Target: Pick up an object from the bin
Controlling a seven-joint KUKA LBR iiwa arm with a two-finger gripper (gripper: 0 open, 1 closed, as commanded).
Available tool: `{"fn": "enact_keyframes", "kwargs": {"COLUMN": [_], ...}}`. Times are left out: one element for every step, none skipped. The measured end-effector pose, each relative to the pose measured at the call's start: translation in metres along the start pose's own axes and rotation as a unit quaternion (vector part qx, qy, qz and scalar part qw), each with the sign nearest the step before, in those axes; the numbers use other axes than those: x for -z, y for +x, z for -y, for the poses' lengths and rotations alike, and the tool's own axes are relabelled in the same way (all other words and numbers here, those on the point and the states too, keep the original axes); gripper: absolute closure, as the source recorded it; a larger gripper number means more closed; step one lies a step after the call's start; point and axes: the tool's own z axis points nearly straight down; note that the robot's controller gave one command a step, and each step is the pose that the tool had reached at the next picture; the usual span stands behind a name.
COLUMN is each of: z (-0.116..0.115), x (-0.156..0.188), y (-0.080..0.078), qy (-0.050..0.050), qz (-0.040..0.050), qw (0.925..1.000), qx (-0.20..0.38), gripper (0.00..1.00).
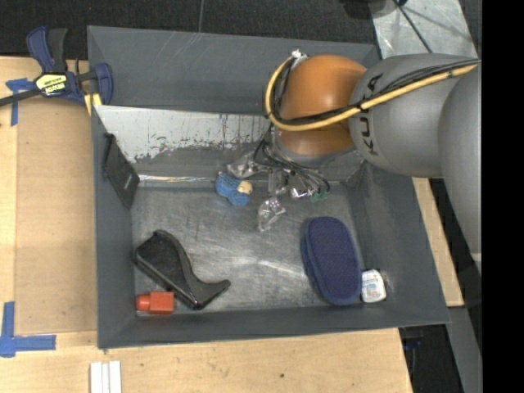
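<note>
The grey metal bin (pixel 113 301) has its back right hidden under my orange wrist cover (pixel 315 97). A dark blue oval fabric pouch (pixel 330 259) lies front right. My gripper (pixel 273 203) hangs mid-bin over the scratched floor, and I cannot tell whether it is open or closed. A small blue-and-yellow lump (pixel 232 189) sits just beside it.

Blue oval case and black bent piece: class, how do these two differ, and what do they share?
The blue oval case is rounded and dark blue; the black bent piece is black and angled like an L. The case lies at the view's lower right, the black piece at lower left. Both lie flat.
</note>
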Motion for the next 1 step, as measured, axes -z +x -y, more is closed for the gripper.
{"fn": "enact_keyframes", "kwargs": {"z": [-0.0004], "x": [-0.0001], "y": [-0.0015], "qy": [-0.001], "qz": [0.0032], "qw": [1.0000], "qx": [-0.001], "gripper": [1.00]}}
